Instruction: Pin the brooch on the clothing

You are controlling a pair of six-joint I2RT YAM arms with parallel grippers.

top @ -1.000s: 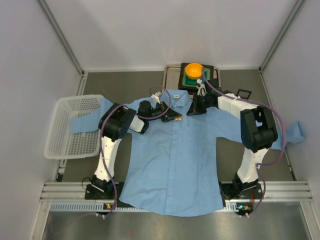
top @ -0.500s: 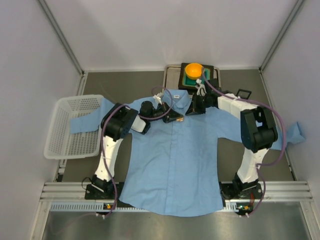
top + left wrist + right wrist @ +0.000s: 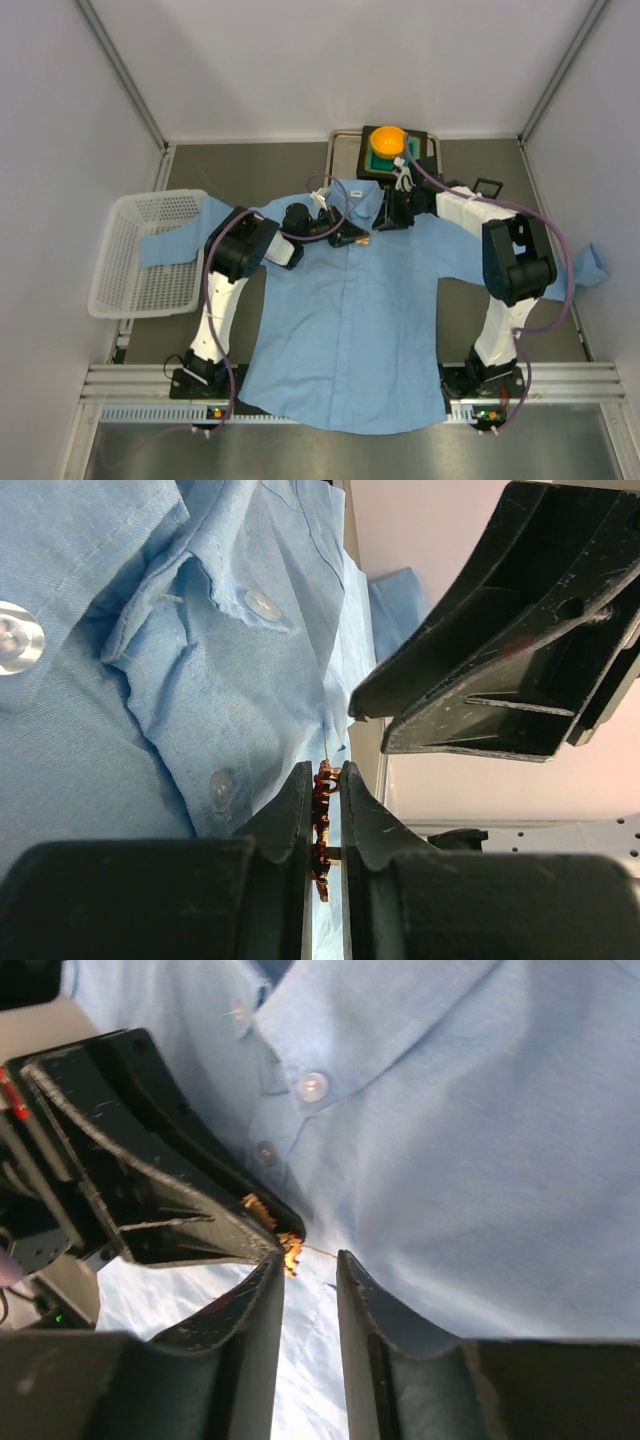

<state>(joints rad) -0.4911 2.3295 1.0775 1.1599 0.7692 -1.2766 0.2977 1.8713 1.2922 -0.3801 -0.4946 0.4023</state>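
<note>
The brooch (image 3: 321, 830) was clenched in the left tool (image 3: 325, 782), the right tool (image 3: 308, 1272) parted and empty; unsupported, its pin could skid off the shirt (image 3: 150, 680).

Left wrist view: brooch (image 3: 322, 815) showing edge-on only, faces lying hidden between fingers (image 3: 285, 825) of left gripper (image 3: 325, 770). Top view: brooch appearing too small for shape. Wrist views: clothing (image 3: 150, 680) running off frame edges; brooch piercing clothing or not: unresolvable.

I see both arms reaching forward, tips nearly meeting. Left gripper (image 3: 323, 777) pinches the brooch (image 3: 321, 825). Right gripper (image 3: 310, 1263): jaws slightly apart, holding nothing.
</note>
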